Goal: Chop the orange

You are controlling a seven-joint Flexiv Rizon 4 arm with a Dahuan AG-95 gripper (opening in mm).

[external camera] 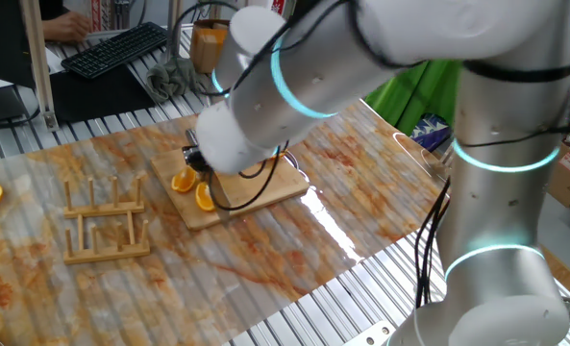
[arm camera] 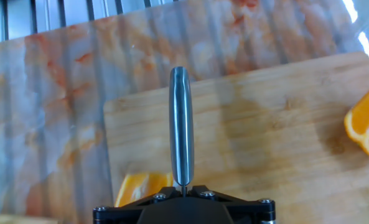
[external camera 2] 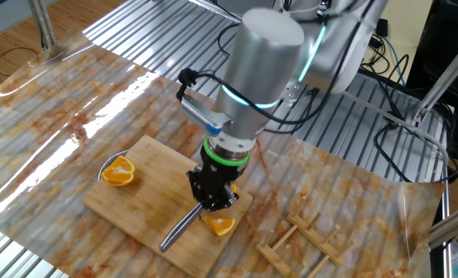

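You're looking at the knife's handle (arm camera: pixel 180 124), jutting from the tool (arm camera: pixel 183 202) over the wooden board (arm camera: pixel 265 124). An orange piece (arm camera: pixel 142 186) sits just left of the handle's base; another orange piece (arm camera: pixel 366 127) lies at the board's right edge. The counter (arm camera: pixel 47 112) lies beyond the board.

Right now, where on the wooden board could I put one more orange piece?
Bare wood on the wooden board lies between the orange piece near one end and the knife. It is crowded where the end effector holds the knife over the orange wedge.
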